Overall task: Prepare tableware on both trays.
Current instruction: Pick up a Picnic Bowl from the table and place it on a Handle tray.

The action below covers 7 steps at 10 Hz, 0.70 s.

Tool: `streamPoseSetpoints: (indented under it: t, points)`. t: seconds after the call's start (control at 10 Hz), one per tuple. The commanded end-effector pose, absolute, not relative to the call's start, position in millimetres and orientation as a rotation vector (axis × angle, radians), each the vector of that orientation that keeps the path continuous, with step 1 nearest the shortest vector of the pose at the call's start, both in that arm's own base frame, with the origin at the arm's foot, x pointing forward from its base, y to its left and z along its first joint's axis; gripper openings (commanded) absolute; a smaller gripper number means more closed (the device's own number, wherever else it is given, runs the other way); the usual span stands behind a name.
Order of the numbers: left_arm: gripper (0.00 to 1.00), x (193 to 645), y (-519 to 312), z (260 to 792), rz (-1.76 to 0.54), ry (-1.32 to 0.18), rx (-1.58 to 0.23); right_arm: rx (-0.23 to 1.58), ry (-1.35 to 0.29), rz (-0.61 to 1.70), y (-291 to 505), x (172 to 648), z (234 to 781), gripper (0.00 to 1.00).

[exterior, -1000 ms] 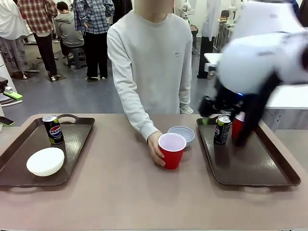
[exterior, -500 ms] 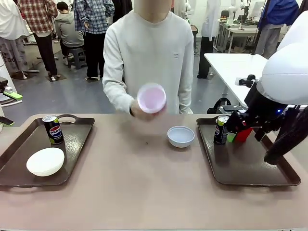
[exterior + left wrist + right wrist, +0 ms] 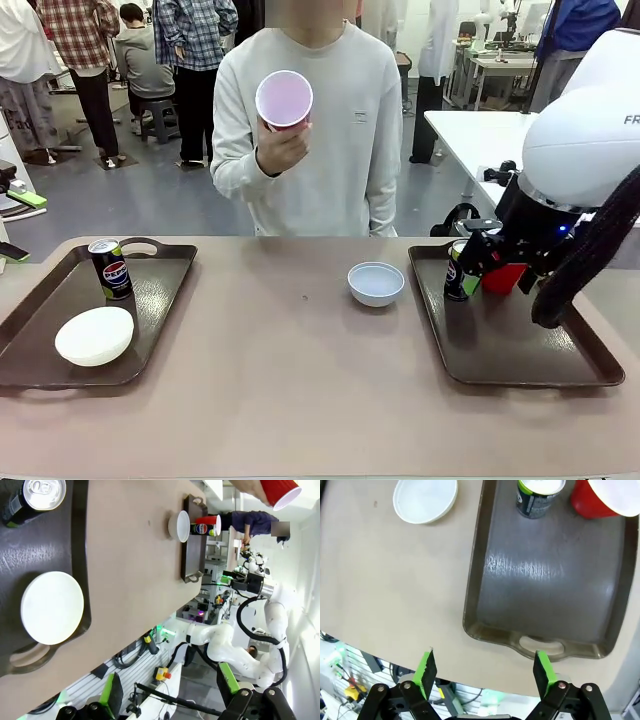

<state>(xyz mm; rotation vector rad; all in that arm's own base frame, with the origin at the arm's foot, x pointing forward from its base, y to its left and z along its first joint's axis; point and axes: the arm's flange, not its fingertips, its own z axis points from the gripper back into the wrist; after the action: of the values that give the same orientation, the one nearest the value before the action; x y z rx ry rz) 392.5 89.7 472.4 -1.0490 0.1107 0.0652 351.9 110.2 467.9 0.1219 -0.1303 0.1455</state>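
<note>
A person's hand holds one red cup (image 3: pixel 284 100) up at chest height, its mouth facing me. The other red cup (image 3: pixel 503 277) and a dark can (image 3: pixel 461 270) stand at the far end of the right tray (image 3: pixel 520 345). My right gripper (image 3: pixel 490 268) hovers open just in front of them, above the tray (image 3: pixel 545 590), with nothing between its pads (image 3: pixel 427 667). The grey-blue bowl (image 3: pixel 376 283) sits on the table left of that tray. A can (image 3: pixel 110 268) and the white bowl (image 3: pixel 94 335) rest on the left tray (image 3: pixel 160 300). My left gripper (image 3: pixel 169 687) is open, high above that tray (image 3: pixel 45 545).
The person stands at the table's far edge, centre. Bare tabletop (image 3: pixel 300 380) lies between the two trays. The near half of the right tray holds nothing. Other people and tables are far behind.
The person has lifted the red cup off the table to chest height. My right arm has drawn back to the right, leaving the other red cup standing on the right tray.
</note>
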Motion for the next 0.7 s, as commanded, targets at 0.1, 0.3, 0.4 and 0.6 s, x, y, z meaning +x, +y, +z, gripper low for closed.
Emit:
streamPoseSetpoints:
  t: [0.1,0.3,0.4,0.6]
  points:
    - [1.0,391.0,90.9,473.9,0.059,0.107,-1.062,0.108,-0.122,0.071,154.4,409.8,458.9,1.0]
    - [1.0,391.0,90.9,473.9,0.059,0.107,-1.062,0.084,-0.078,0.069,191.6,449.8,445.2,1.0]
    - [1.0,391.0,90.9,473.9,0.059,0.107,-1.062,0.061,-0.076,0.066,209.7,466.0,435.9,1.0]
    - [1.0,391.0,90.9,473.9,0.059,0.107,-1.062,0.004,-0.146,0.025,238.1,509.6,413.7,1.0]
